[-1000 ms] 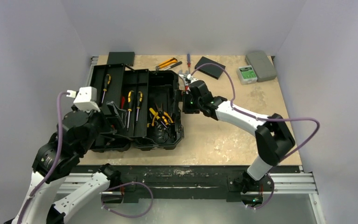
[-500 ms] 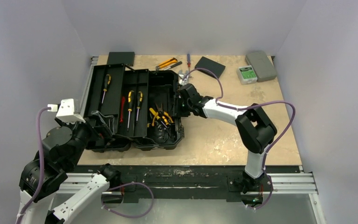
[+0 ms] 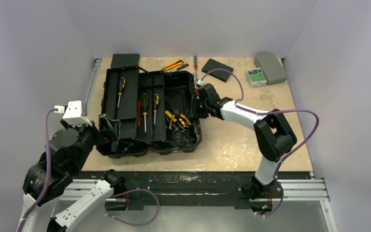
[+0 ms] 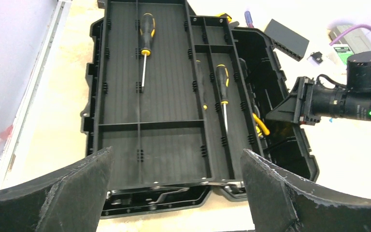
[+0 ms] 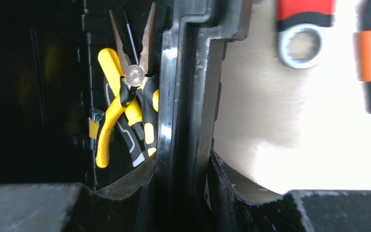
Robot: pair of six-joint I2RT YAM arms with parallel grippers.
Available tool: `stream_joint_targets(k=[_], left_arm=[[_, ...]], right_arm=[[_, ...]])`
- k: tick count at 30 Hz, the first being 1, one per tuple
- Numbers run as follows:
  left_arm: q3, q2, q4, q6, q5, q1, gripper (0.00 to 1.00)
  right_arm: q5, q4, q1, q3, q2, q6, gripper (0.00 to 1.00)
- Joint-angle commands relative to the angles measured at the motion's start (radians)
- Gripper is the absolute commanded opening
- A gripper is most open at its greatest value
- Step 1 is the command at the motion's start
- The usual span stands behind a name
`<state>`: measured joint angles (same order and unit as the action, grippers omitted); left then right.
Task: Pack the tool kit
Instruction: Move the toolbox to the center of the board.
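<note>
The tool kit (image 3: 107, 96) lies open on the table, a black toolbox with yellow-handled screwdrivers (image 3: 145, 104) in its tray and yellow pliers (image 3: 176, 118) in the deep right part. My right gripper (image 3: 196, 107) is shut on the box's right wall. In the right wrist view that wall (image 5: 183, 72) runs between the jaws of my right gripper (image 5: 183, 164), with the pliers (image 5: 121, 106) just inside. My left gripper (image 3: 104, 133) stands open at the box's near left corner, touching nothing. In the left wrist view my left gripper (image 4: 176, 152) frames the tray's near edge (image 4: 154, 179).
Behind the box lie a yellow-black tool (image 3: 173, 65), a small screwdriver (image 3: 195, 60) and a flat black box (image 3: 217, 69). A green-labelled case (image 3: 256, 76) and a grey case (image 3: 270, 67) sit at the back right. Another black box (image 3: 124, 60) is at the back left.
My right gripper closed on the toolbox's right wall, and the box has slid to the right. My left arm drew back to the left, away from the box, still open.
</note>
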<state>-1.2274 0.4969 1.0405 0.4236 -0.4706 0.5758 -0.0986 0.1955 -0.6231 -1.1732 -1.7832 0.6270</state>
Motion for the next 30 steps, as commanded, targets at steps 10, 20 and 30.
stream_joint_targets(k=[10, 20, 30], left_arm=[[0.036, 0.102, -0.045, -0.036, 0.062, -0.007, 1.00], [0.055, 0.203, -0.092, -0.021, 0.073, -0.014, 1.00], [0.000, 0.340, -0.194, -0.006, 0.683, -0.546, 1.00]], right_arm=[[0.090, 0.044, 0.198, 0.054, 0.168, -0.035, 0.00], [0.077, 0.038, 0.298, 0.123, 0.217, -0.074, 0.00], [0.053, -0.071, 0.324, 0.204, 0.257, -0.062, 0.00]])
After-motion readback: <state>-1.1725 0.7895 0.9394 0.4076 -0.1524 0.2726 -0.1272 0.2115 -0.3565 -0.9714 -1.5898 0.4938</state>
